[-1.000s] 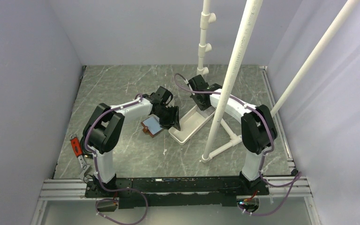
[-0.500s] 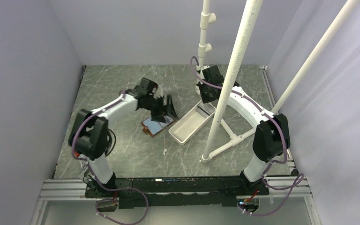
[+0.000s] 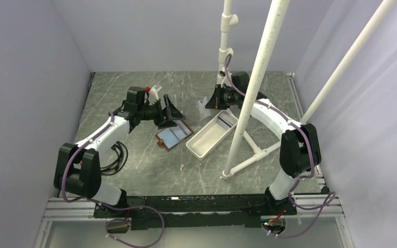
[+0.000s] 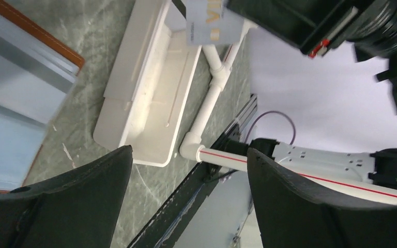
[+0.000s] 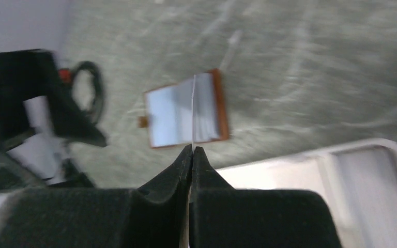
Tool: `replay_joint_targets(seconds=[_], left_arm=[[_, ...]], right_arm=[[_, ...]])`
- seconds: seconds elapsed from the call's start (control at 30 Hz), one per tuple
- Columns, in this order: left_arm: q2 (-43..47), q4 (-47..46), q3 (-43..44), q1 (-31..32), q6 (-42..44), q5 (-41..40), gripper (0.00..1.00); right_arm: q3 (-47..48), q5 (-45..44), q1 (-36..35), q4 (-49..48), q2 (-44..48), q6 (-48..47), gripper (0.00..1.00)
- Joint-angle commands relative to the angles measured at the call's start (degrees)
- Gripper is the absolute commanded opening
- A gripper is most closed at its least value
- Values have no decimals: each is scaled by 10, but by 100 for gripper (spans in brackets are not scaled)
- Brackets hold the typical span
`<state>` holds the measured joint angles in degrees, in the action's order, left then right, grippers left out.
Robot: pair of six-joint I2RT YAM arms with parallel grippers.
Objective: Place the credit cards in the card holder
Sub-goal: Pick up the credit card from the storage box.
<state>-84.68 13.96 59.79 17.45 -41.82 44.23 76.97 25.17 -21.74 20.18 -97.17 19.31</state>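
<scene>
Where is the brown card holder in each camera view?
Top external: card holder lies open mid-table, left of the white tray.
Left wrist: card holder at the left edge, tray right of it.
Right wrist: card holder at centre, behind the credit card pinched edge-on by the right gripper; tray lower right.
Shared landmark: the white tray.

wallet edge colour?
Brown; the wallet shows best in the left wrist view.

The only lettering I can make out is gold capitals beginning "VI" on the pale credit card [image 4: 210,25], the rest of it cut off.
</scene>
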Motion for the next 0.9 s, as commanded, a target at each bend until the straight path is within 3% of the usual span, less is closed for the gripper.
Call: replay_joint_targets(seconds=[0.0, 0.17, 0.33, 0.53, 0.63, 0.7, 0.73, 0.87], left_arm=[[56, -253, -81, -47, -121, 53, 87], [50, -403, -139, -68, -198, 92, 86], [43, -516, -164, -75, -249, 121, 71], [46, -502, -166, -76, -238, 121, 37], [56, -400, -159, -81, -193, 98, 5], [64, -334, -158, -87, -155, 82, 0], [66, -313, -161, -92, -143, 79, 0], [63, -210, -165, -110, -97, 59, 0]], right_arm=[[-69, 177, -12, -284, 30, 204, 0], [-100, 232, -34, -441, 12, 336, 0], [-98, 251, -53, -475, -6, 366, 0], [-83, 256, -68, -457, -26, 351, 0], [-69, 253, -72, -416, -36, 324, 0], [-43, 232, -75, -337, -46, 273, 1], [-30, 225, -77, -303, -53, 250, 6], [22, 147, -91, -171, -73, 132, 41]])
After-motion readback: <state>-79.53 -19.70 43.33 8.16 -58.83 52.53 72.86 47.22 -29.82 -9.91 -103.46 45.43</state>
